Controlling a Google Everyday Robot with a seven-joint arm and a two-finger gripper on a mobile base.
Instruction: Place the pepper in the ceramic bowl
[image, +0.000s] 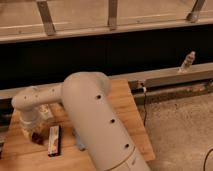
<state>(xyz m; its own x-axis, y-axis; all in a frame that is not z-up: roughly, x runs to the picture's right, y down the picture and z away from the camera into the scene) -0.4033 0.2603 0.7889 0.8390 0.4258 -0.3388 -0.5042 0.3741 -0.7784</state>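
My gripper hangs from the white arm at the left end of the wooden table, low over the tabletop. A small dark red shape, the pepper, lies right at the gripper's tip. I cannot tell whether it is held or only touched. The green ceramic bowl is not visible; the arm's thick forearm covers much of the table.
A flat red-and-white packet lies just right of the gripper. A whitish object stands behind the wrist. A small bottle stands on the ledge at the far right. The table's right edge drops to a speckled floor.
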